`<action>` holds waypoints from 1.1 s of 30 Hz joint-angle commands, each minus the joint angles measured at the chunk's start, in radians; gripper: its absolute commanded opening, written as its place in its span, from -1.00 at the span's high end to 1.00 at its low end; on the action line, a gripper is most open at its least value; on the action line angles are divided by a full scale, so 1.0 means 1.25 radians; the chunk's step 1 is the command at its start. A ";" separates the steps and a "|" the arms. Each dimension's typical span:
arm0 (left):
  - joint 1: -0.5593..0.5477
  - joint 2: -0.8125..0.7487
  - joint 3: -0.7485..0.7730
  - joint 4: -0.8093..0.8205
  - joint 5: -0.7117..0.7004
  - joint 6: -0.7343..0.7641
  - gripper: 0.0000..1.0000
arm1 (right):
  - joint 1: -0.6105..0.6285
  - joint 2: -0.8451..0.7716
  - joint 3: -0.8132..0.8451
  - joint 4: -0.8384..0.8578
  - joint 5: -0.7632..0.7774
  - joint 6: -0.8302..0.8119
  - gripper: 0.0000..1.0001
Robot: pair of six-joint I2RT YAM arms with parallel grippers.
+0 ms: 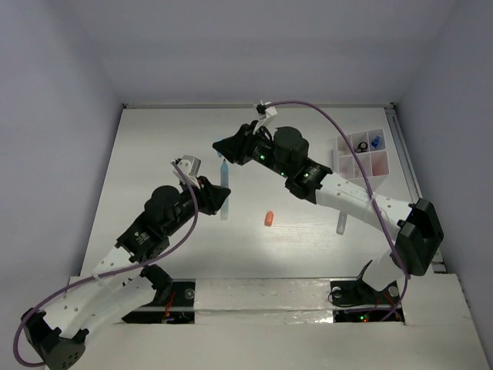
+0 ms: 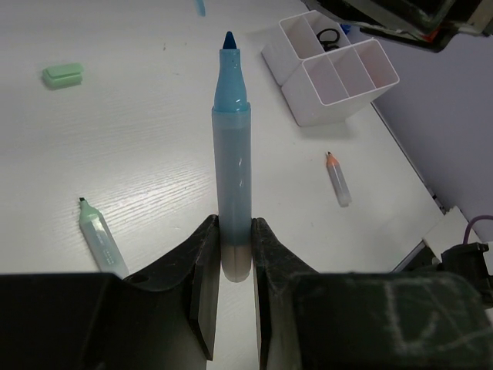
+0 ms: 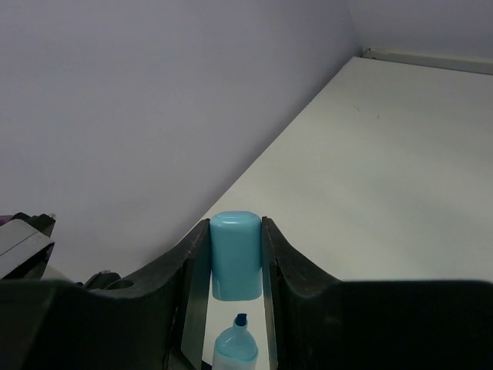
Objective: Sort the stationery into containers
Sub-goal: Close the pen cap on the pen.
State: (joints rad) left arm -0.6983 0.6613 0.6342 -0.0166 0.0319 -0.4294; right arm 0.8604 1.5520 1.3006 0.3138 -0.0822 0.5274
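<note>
My left gripper (image 2: pixel 235 228) is shut on the rear end of an uncapped light-blue marker (image 2: pixel 232 154), whose dark blue tip points away from the wrist. From above, the marker (image 1: pixel 223 179) runs between the two grippers over the middle of the table. My right gripper (image 3: pixel 235 231) is shut on the marker's light-blue cap (image 3: pixel 235 255), held just beyond the marker tip (image 3: pixel 241 320) and apart from it. The white divided tray (image 1: pixel 345 156) stands at the back right, with a blue clip (image 1: pixel 377 141) and a black ring (image 1: pixel 360 146) in its far compartments.
A small orange piece (image 1: pixel 269 219) lies mid-table. A grey pen with an orange tip (image 2: pixel 337 179) lies near the tray (image 2: pixel 339 89). A mint cap (image 2: pixel 62 74) and a mint pen (image 2: pixel 98 239) lie on the table to the left of the held marker.
</note>
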 commanded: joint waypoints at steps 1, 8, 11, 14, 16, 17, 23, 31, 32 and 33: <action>0.004 0.001 0.015 0.071 -0.014 -0.010 1.00 | 0.019 -0.006 0.022 0.044 0.023 -0.019 0.98; 0.004 -0.006 0.018 0.086 -0.056 -0.011 1.00 | 0.026 -0.002 0.011 0.041 0.044 -0.030 0.98; 0.004 -0.010 0.019 0.083 -0.081 -0.016 1.00 | 0.033 -0.001 0.000 0.041 0.058 -0.033 0.99; 0.004 -0.009 0.025 0.076 -0.095 -0.016 1.00 | 0.041 -0.006 -0.005 0.045 0.066 -0.043 0.98; 0.004 -0.009 0.024 0.077 -0.099 -0.019 1.00 | 0.041 -0.006 -0.002 0.041 0.090 -0.046 0.98; 0.004 -0.009 0.024 0.078 -0.106 -0.020 1.00 | 0.041 -0.006 -0.004 0.040 0.095 -0.050 0.98; 0.004 -0.012 0.017 0.130 -0.114 -0.028 1.00 | 0.071 0.005 -0.011 0.051 0.144 -0.071 0.98; 0.004 0.029 0.028 0.202 -0.149 -0.034 1.00 | 0.130 0.006 -0.040 0.089 0.291 -0.115 0.98; 0.004 0.031 0.028 0.211 -0.158 -0.033 1.00 | 0.137 0.004 -0.046 0.094 0.295 -0.114 0.98; 0.004 0.029 0.026 0.218 -0.160 -0.033 1.00 | 0.138 -0.003 -0.059 0.100 0.298 -0.113 0.98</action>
State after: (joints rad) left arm -0.6994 0.6994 0.6342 0.1085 -0.0982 -0.4667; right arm 1.0031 1.5593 1.2625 0.4000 0.2413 0.4099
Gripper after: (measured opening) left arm 0.146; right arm 0.337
